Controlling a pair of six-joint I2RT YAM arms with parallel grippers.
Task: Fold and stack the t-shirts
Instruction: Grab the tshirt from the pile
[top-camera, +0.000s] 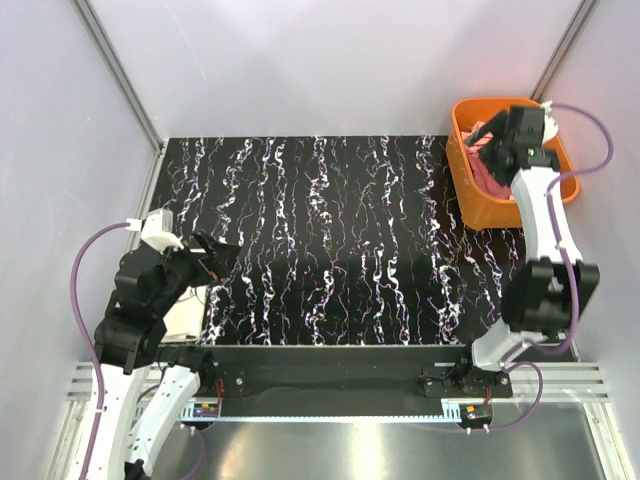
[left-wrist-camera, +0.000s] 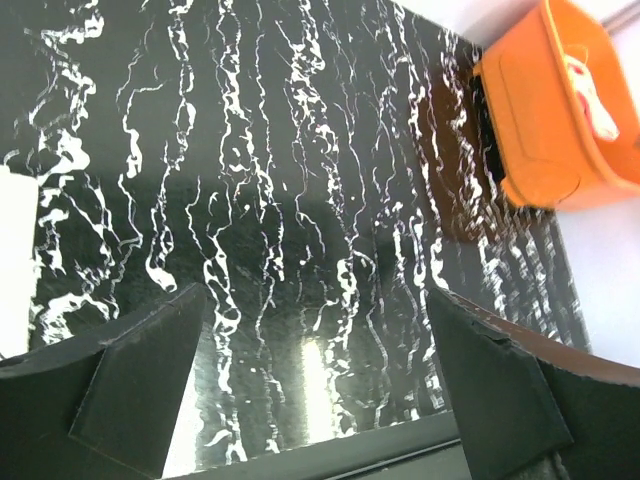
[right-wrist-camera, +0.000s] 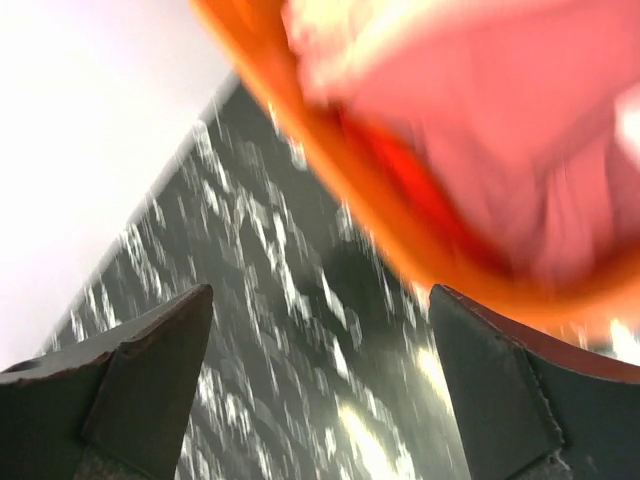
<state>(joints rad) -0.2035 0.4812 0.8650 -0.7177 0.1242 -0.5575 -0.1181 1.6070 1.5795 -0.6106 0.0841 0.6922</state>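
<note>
Pink t-shirts (top-camera: 492, 172) lie bunched inside the orange tub (top-camera: 468, 180) at the table's back right. My right gripper (top-camera: 487, 140) hangs over the tub's left side, open and empty. In the right wrist view the pink cloth (right-wrist-camera: 500, 110) and the tub's rim (right-wrist-camera: 330, 160) are blurred, and my right gripper (right-wrist-camera: 320, 330) is open above the table beside the rim. My left gripper (top-camera: 222, 258) is open and empty near the table's left edge; in its wrist view my left gripper (left-wrist-camera: 315, 340) frames bare tabletop. White and pink cloth (left-wrist-camera: 592, 95) shows in the tub (left-wrist-camera: 540, 130).
The black tabletop with white marbling (top-camera: 330, 240) spans the middle. A white patch (top-camera: 187, 315) lies under the left arm at the front-left corner. Grey walls and metal posts close in the back and sides.
</note>
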